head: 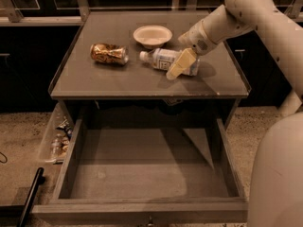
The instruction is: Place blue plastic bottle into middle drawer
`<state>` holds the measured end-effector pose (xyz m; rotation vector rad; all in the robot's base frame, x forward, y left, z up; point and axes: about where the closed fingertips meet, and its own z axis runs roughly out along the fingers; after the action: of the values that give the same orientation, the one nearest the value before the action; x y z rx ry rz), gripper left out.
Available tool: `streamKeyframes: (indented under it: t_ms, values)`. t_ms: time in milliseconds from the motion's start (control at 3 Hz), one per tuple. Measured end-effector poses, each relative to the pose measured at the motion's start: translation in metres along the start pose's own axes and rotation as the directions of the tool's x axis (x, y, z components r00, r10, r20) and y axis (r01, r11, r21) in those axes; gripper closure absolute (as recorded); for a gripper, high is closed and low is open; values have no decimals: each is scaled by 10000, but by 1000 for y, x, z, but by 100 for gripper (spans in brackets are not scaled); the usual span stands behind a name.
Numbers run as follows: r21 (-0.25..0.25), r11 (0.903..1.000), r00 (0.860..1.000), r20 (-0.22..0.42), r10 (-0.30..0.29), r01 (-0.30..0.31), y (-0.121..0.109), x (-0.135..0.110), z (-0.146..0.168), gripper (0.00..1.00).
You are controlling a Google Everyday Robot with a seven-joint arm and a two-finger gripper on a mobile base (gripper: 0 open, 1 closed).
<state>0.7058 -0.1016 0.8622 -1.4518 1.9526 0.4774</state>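
The blue plastic bottle (163, 59) lies on its side on the cabinet top, white cap pointing left. My gripper (184, 51) is open at the bottle's right end, with one cream finger (180, 64) in front of the bottle and the other behind it. The bottle's right end is partly hidden by that front finger. The middle drawer (137, 171) is pulled wide open below the cabinet top, and its flat grey bottom is bare.
A dented gold-brown can (109, 54) lies at the left of the cabinet top (94, 82). A white bowl (152, 35) stands behind the bottle. A narrow clear bin of small packets (57, 138) sticks out at the left. My arm and base (279, 169) fill the right side.
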Motion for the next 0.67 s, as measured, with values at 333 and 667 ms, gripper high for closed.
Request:
streamKeyframes:
  t_ms: [333,667]
  values:
    - [-6,10000,10000,-39,10,-10,0,0,2,0]
    - [-7,10000,10000,-39,10,-10,0,0,2,19]
